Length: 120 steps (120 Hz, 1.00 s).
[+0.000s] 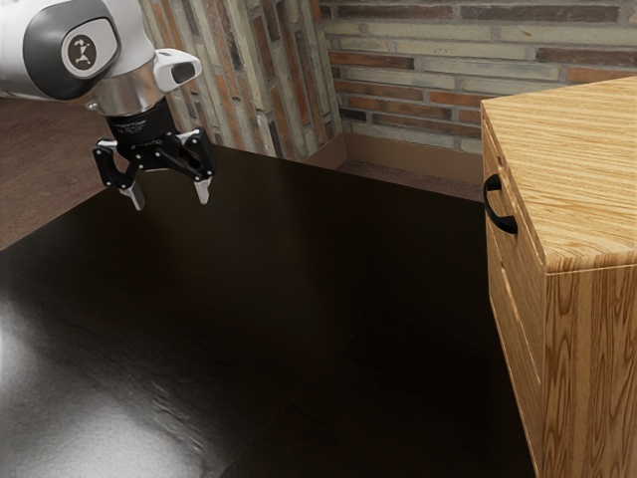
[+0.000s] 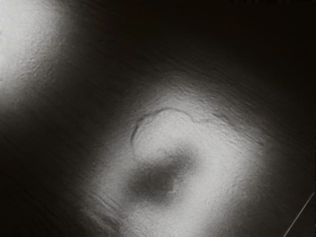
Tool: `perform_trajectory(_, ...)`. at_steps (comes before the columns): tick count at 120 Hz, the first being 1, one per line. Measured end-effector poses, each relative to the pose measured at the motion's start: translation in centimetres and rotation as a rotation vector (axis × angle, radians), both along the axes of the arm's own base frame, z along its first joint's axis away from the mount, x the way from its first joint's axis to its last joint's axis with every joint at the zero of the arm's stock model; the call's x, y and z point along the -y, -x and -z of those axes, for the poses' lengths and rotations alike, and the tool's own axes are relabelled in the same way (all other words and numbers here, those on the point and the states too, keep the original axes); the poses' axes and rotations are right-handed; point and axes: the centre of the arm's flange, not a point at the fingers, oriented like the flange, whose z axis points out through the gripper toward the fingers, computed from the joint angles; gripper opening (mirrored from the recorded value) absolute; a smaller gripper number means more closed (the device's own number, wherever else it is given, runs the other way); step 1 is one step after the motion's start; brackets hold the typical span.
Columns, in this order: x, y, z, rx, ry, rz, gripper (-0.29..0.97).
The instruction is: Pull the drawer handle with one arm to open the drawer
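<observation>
The arm (image 1: 124, 20) wears glossy white shells and a grey round cap (image 1: 72, 48) — pale logo on it; the black gripper (image 1: 168, 193) has whitish fingertips (image 1: 202, 189).

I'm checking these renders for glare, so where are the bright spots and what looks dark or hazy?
Exterior view: soft sheen on the dark table at lower left; the wooden cabinet and its black handle evenly lit, crisp. Wrist view: the table carries a hazy bright reflection with a dark smudge inside, a second glare patch, darkness elsewhere.

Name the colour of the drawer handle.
Black. The drawer handle shows best in the exterior view, against the light wooden cabinet.
</observation>
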Motion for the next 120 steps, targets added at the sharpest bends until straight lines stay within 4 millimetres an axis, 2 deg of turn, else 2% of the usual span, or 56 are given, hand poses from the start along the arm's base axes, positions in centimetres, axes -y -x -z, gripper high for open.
perform_trajectory(24, -0.4, 0.2, -0.2, 0.008, 0.008, -0.017, 0.68)
perform_trajectory(28, -0.1, 0.9, -2.4, 0.048, -0.001, -0.017, 0.68)
perform_trajectory(34, 0.5, 3.1, -7.1, 0.136, -0.02, -0.013, 0.68)
perform_trajectory(38, 0.9, 4.1, -9.2, 0.178, -0.029, -0.011, 0.68)
perform_trajectory(42, 1.2, 4.8, -10.5, 0.203, -0.035, -0.009, 0.68)
perform_trajectory(48, 1.6, 5.1, -11.3, 0.219, -0.038, -0.006, 0.68)
perform_trajectory(55, 2.2, 4.9, -11.4, 0.224, -0.039, 0.004, 0.68)
perform_trajectory(76, 4.7, 3.1, -9.8, 0.194, -0.033, 0.051, 0.68)
perform_trajectory(96, 7.4, 2.7, -10.0, 0.2, -0.032, 0.1, 0.68)
perform_trajectory(110, 9.2, 3.0, -9.4, 0.161, -0.038, 0.131, 0.68)
perform_trajectory(120, 10.1, 2.4, -6.2, 0.056, -0.024, 0.145, 0.68)
